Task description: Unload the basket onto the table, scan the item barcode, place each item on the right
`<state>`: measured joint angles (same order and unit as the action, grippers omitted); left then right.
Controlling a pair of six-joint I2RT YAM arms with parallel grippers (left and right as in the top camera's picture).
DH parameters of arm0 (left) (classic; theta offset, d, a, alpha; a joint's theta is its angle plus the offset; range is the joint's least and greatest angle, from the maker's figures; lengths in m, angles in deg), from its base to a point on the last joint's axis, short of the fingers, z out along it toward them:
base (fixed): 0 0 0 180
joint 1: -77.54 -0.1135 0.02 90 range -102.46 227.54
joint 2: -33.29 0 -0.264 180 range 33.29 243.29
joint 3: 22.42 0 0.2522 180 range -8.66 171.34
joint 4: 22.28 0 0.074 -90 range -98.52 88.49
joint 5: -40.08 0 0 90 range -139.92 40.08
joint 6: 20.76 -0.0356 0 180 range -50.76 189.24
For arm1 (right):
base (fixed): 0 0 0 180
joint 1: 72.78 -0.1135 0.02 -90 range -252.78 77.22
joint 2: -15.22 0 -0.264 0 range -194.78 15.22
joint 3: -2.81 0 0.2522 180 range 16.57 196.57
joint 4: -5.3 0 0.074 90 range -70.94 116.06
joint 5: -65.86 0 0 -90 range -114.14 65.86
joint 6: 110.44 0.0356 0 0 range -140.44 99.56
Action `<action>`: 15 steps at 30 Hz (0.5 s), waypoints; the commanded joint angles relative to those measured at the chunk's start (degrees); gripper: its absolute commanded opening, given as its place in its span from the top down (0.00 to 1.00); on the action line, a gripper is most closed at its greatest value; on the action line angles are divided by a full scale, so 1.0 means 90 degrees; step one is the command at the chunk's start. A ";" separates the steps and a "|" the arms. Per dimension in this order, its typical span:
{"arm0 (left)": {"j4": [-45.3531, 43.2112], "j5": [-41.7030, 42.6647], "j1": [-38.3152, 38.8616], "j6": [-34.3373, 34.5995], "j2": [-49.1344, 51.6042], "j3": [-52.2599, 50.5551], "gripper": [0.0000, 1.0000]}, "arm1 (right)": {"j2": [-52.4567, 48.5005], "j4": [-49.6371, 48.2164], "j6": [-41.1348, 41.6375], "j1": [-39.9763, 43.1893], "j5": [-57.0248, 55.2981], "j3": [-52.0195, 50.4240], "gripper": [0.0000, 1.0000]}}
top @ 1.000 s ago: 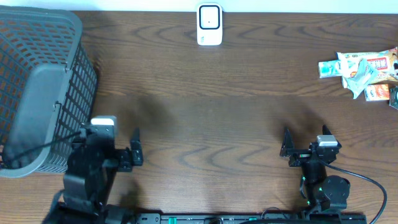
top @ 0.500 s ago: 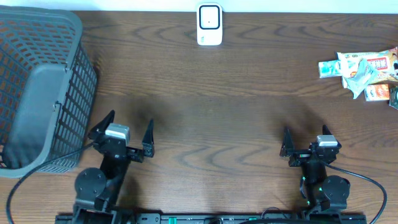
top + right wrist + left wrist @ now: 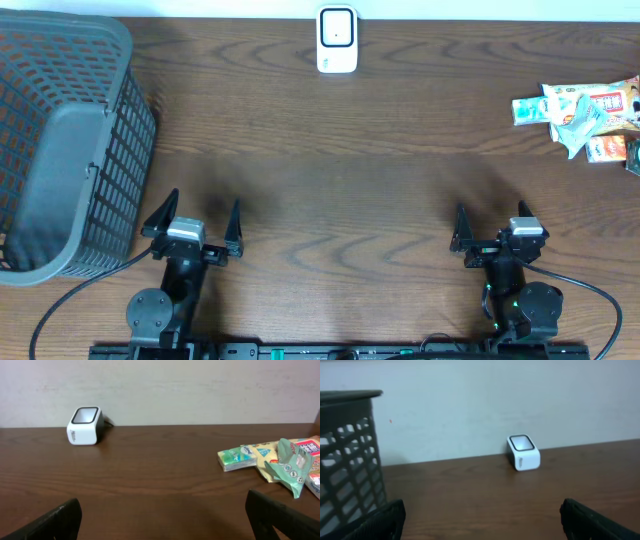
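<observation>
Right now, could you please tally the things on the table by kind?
Grey plastic mesh basket: 1
White box-shaped barcode scanner: 1
Colourful crinkly snack packets: at least 4, overlapping, some cut off at the edge
Total: at least 6

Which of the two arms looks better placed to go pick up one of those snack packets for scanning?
Probably the right. The right gripper, open, sits on the same side as the snack packets. The left gripper, also open, is over by the basket, farther from them.
</observation>
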<state>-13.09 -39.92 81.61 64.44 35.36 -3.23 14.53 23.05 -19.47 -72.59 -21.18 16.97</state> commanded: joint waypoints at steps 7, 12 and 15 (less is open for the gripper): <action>-0.0435 0.0056 -0.0168 -0.0087 -0.0221 -0.0379 0.03 | 0.0041 0.0027 -0.0022 -0.0073 -0.0049 -0.0010 0.01; -0.0758 0.0027 -0.0168 -0.0087 -0.0221 -0.0580 0.02 | 0.0041 0.0027 -0.0022 -0.0073 -0.0049 -0.0010 0.01; -0.0755 -0.0061 -0.0187 -0.0085 -0.0221 -0.0580 0.02 | 0.0041 0.0027 -0.0022 -0.0073 -0.0049 -0.0010 0.01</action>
<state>-19.45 -39.77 80.35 64.44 33.87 -8.32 14.53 23.05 -19.47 -72.59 -21.20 16.97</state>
